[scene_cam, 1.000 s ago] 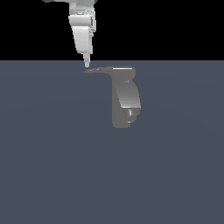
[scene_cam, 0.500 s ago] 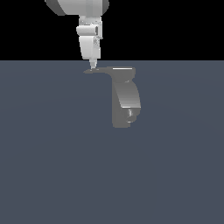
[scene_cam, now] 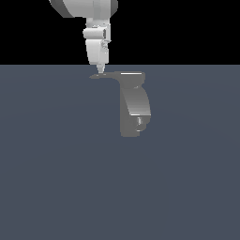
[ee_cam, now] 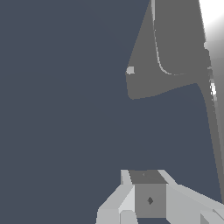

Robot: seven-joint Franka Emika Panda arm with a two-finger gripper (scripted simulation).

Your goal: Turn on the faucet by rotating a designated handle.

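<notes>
In the exterior view the hand (scene_cam: 99, 71) hung straight down, its tip at the outer end of the handle (scene_cam: 108, 75), touching it or a hair above (the render was too coarse to say which). From that tip the handle ran level toward the exterior view's right and joined the top of the faucet (scene_cam: 134, 105), whose body dropped below it onto the counter (scene_cam: 56, 164). So the lever's long axis pointed away from the hand to the faucet's pivot, and a sideways push at this far end looked the likely way to swing it. The fingers read as one narrow point here, apparently closed or nearly so, with nothing held.

In the wrist view only the hand's base (ee_cam: 149, 199) showed, so I could not tell the finger gap. Beyond it lay the faucet (ee_cam: 175, 39), its curved body bright along one edge, with a long thin grey edge running back toward the hand, probably the handle.
</notes>
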